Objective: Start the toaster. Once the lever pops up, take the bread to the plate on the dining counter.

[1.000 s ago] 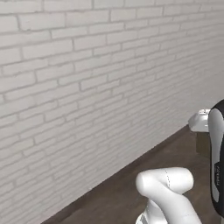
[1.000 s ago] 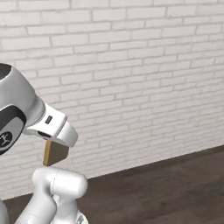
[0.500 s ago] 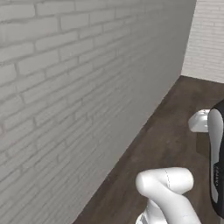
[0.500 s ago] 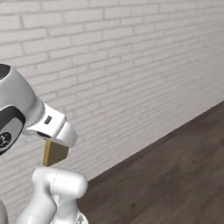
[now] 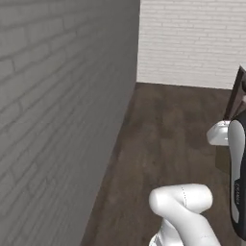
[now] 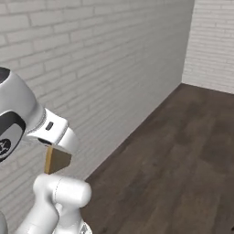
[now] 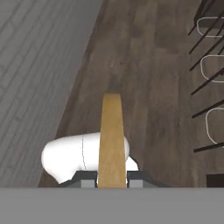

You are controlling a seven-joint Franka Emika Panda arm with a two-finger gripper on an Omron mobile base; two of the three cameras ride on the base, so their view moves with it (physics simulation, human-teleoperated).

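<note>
You have the bread [image 7: 111,140] clamped edge-on in the end effector [image 7: 111,178], its two fingertips pressed against either face of the slice at the bottom of the hand view. The slice stands out straight from the end effector, over the dark wood floor [image 7: 144,65] beside the brick wall [image 7: 35,78]. In the right base view the bread [image 6: 56,160] hangs just under the wrist. Stools [image 7: 212,74] line the hand view's right edge

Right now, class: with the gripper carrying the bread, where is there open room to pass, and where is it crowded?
Open: the dark wood floor between the brick wall and the stools. Crowded: the stools' side in the hand view. The gripper holds the bread.
</note>
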